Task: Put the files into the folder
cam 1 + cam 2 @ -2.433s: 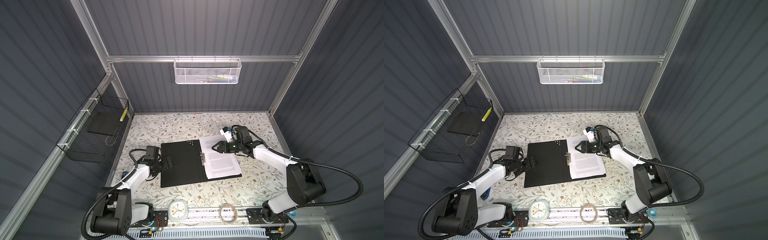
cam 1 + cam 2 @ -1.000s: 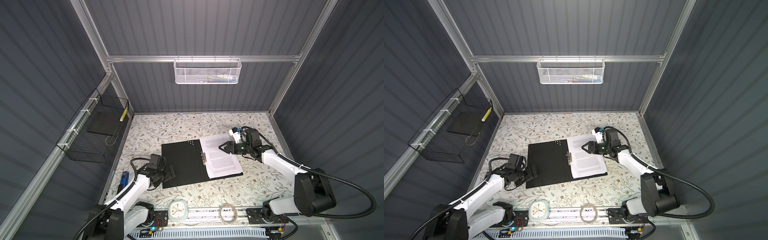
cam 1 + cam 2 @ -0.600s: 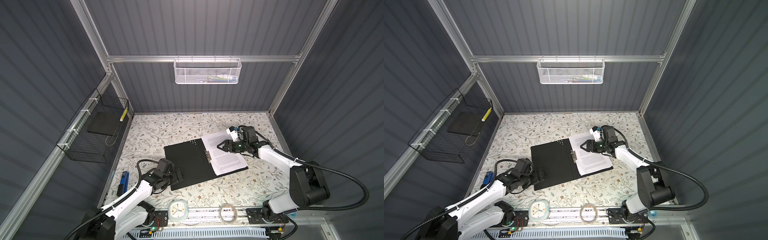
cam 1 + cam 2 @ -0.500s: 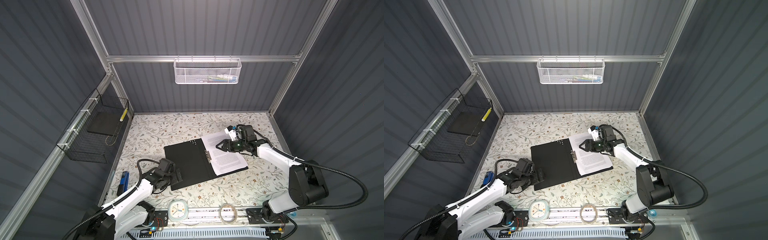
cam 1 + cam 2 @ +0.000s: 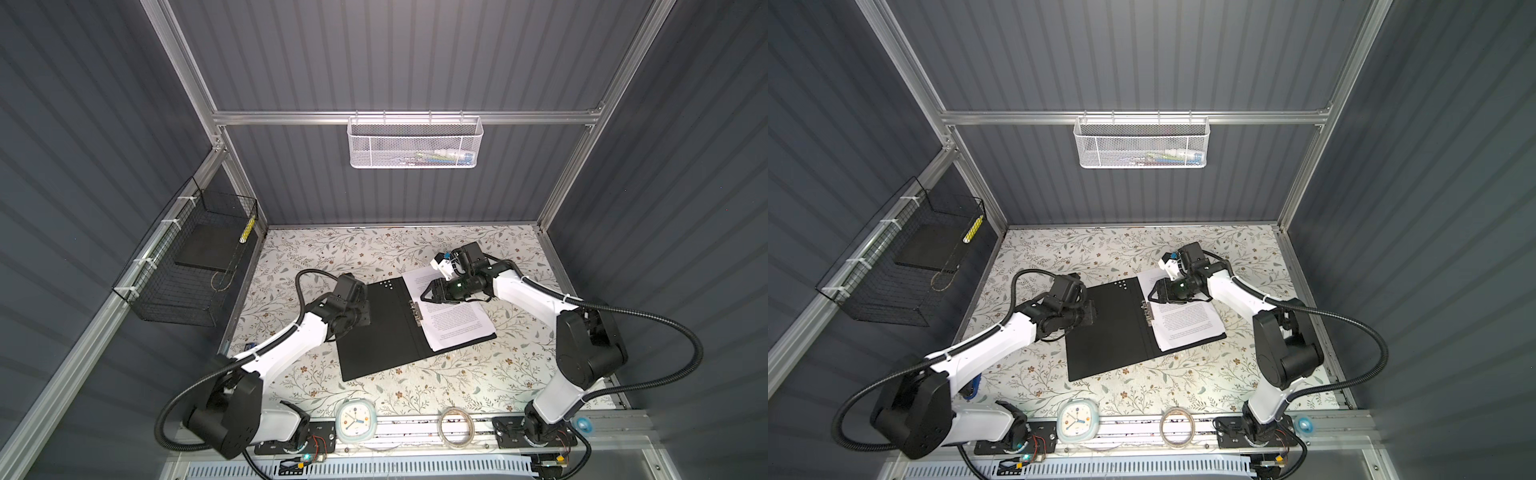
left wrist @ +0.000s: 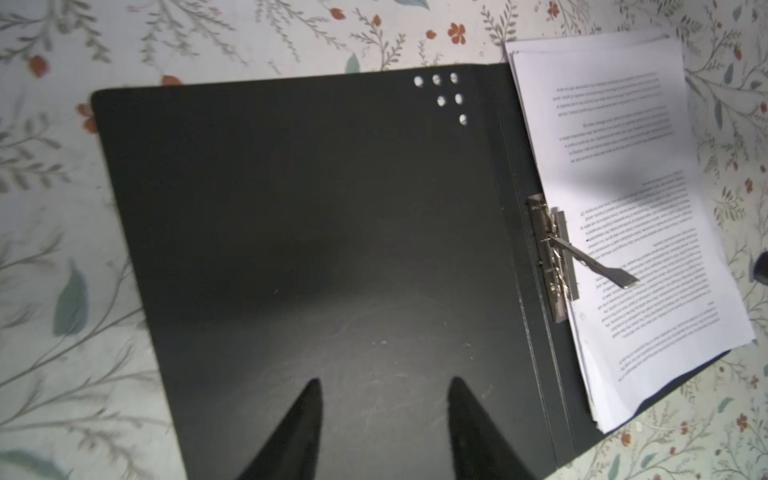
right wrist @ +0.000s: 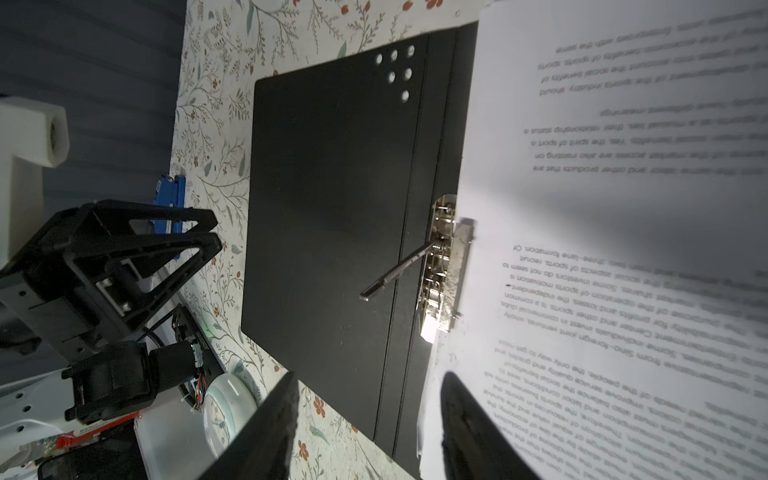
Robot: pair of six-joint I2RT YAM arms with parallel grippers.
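The folder (image 5: 382,332) is lying open and slightly askew on the floral counter (image 5: 332,253), its black inner faces turned up. The files (image 5: 455,324), white sheets of small printed text, are resting on the folder's right half, just beside the metal spine clip (image 5: 416,309). The clip's lever is standing raised. The far edge of the sheets is jutting past the folder onto the counter.

The left tool (image 6: 384,386) is hanging over the outer part of the bare left cover. Its two dark fingers are standing apart with nothing between them. They are not touching the cover.

The right tool (image 5: 426,294) is reaching over the far part of the files, near the clip. Its fingers are also standing apart, one of them over the printed page, and they are not clamping anything.

At the counter's front edge, a small white clock (image 5: 354,422) and a ring of tape (image 5: 456,427) are sitting well apart from the folder.
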